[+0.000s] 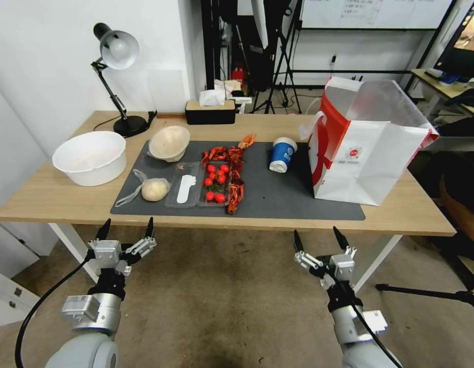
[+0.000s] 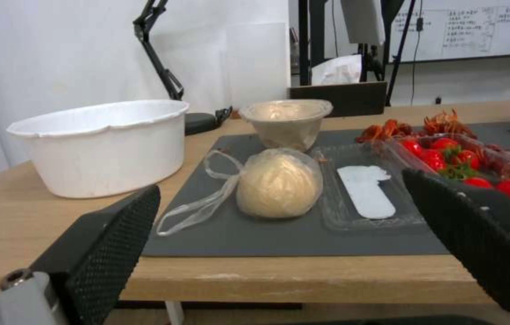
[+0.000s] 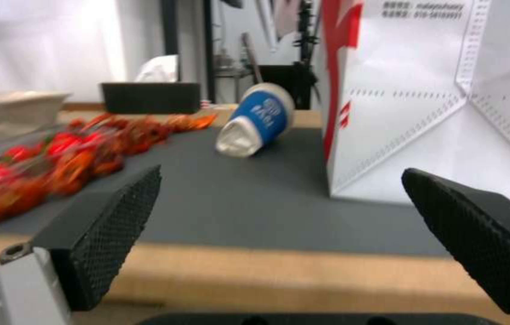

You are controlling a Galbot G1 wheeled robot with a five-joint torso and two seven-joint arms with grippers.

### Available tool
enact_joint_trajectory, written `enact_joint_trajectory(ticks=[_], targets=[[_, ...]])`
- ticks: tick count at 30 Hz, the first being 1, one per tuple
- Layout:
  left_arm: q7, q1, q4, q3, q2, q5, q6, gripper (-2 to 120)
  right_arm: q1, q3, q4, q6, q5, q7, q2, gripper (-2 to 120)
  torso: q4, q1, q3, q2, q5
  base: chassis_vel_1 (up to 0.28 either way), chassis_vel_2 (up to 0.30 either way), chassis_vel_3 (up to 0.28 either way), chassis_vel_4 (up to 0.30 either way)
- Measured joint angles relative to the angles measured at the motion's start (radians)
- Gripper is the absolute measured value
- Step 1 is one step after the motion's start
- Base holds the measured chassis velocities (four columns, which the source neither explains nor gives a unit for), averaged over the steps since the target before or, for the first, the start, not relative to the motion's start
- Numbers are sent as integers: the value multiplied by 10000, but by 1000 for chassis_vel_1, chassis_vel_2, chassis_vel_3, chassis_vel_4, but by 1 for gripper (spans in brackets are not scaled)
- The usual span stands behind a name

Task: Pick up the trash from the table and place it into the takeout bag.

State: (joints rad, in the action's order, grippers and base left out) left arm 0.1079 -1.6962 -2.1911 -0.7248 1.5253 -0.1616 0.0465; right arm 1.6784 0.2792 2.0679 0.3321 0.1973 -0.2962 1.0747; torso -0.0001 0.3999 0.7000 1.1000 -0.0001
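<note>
**Both grippers spread, short of the table edge**

Left gripper (image 1: 127,229) spread wide, holding nothing, hovering just off the near edge of the table (image 1: 52,197). Right gripper (image 1: 320,239) likewise wide and bare, below the edge on the bag's side.

Nothing grasped yet — judged as the opening reach. Best done by taking the nearest piece per arm: for the left, the clear bag with beige lump (image 2: 278,183), lying straight ahead on the dark grey mat (image 1: 277,197); better pinched at the lump than at its loose handles. For the right, the blue paper cup (image 3: 257,119), tipped on its side just beside the takeout bag (image 1: 372,148); best closed gently across the body, since paper crushes.

Takeout bag upright at the mat's right end, mouth open, contents hidden. Beige paper bowl (image 1: 168,143) at the mat's far left, seemingly bare. Clear tray (image 1: 196,190) holding red tomatoes (image 1: 215,182), another beside it holding a white utensil (image 1: 186,187). Big white tub (image 1: 90,157) off the mat, apparently bare.
</note>
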Motion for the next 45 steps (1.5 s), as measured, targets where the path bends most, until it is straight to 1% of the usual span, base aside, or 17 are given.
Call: enact_joint_trajectory(ticks=[6, 9, 10, 12, 13, 15, 16, 18, 19, 20, 23, 24, 25, 28, 33, 36, 45], targets=[[0, 0, -1, -6, 7, 4, 4, 100, -293, -150, 97, -393, 42, -439, 49, 100, -1, 1, 0, 0, 0, 0, 0, 0, 0], [0, 3, 2, -13, 29, 20, 15, 100, -1221, -518, 209, -1297, 294, -1334, 102, 100, -1, 1, 0, 0, 0, 0, 0, 0, 0], [0, 3, 2, -13, 29, 20, 15, 100, -1221, -518, 209, -1297, 294, -1334, 102, 100, -1, 1, 0, 0, 0, 0, 0, 0, 0], [0, 12, 11, -15, 49, 25, 19, 100, -2005, -807, 213, -1868, 630, -1775, 104, 99, 3, 1, 0, 0, 1, 0, 0, 0, 0], [0, 12, 11, -15, 49, 25, 19, 100, -2005, -807, 213, -1868, 630, -1775, 104, 99, 3, 1, 0, 0, 1, 0, 0, 0, 0], [0, 25, 17, -17, 75, 37, 23, 100, -2986, -1212, 100, -2449, 1301, -1992, 37, 99, 0, 1, 1, 0, 0, 0, 0, 0, 0], [0, 25, 17, -17, 75, 37, 23, 100, -2986, -1212, 100, -2449, 1301, -1992, 37, 99, 0, 1, 1, 0, 0, 0, 0, 0, 0], [1, 27, 16, -27, 103, 44, 26, 100, -4181, -1813, -352, -2777, 2041, -2064, -50, 99, 0, 1, 1, 0, 0, 0, 0, 0, 0], [0, 29, 13, -54, 127, 48, 30, 100, -5065, -2242, -841, -2934, 2501, -2170, -59, 99, 0, 1, 2, 0, -1, 0, 0, 0, 0], [0, 29, 13, -54, 127, 48, 30, 100, -5065, -2242, -841, -2934, 2501, -2170, -59, 99, 0, 1, 2, 0, -1, 0, 0, 0, 0], [0, 15, -5, -97, 168, 64, 35, 100, -7284, -3166, -2232, -3390, 3216, -2763, 115, 99, 1, 2, 4, -1, 2, 0, 0, 0, 0], [0, 15, -5, -97, 168, 64, 35, 100, -7284, -3166, -2232, -3390, 3216, -2763, 115, 99, 1, 2, 4, -1, 2, 0, 0, 0, 0], [1, 10, -18, -114, 185, 67, 35, 100, -7829, -3378, -2589, -3521, 3481, -2948, 238, 99, 2, 2, 2, -1, -4, 0, 0, 0, 0], [2, -38, -92, -163, 242, 68, 42, 100, -8913, -3795, -3608, -3750, 3826, -3465, 726, 99, 0, 2, 2, -1, 0, 0, 0, 0, 0], [1, -32, -99, -188, 270, 69, 46, 100, -9746, -4140, -4408, -4152, 3954, -4072, 1140, 99, 0, 1, 1, -1, 0, 0, 0, 0, 0], [-1, -30, -97, -197, 280, 69, 60, 100, -10304, -4398, -5074, -4653, 4043, -4571, 1429, 97, 0, 1, 1, -1, 0, 0, 0, 0, 0], [-14, 29, 49, -249, 257, 10, 192, 100, -11176, -4735, -6427, -5059, 4297, -5025, 1981, 96, 0, 1, 0, -1, 0, 0, 0, 0, 0]])
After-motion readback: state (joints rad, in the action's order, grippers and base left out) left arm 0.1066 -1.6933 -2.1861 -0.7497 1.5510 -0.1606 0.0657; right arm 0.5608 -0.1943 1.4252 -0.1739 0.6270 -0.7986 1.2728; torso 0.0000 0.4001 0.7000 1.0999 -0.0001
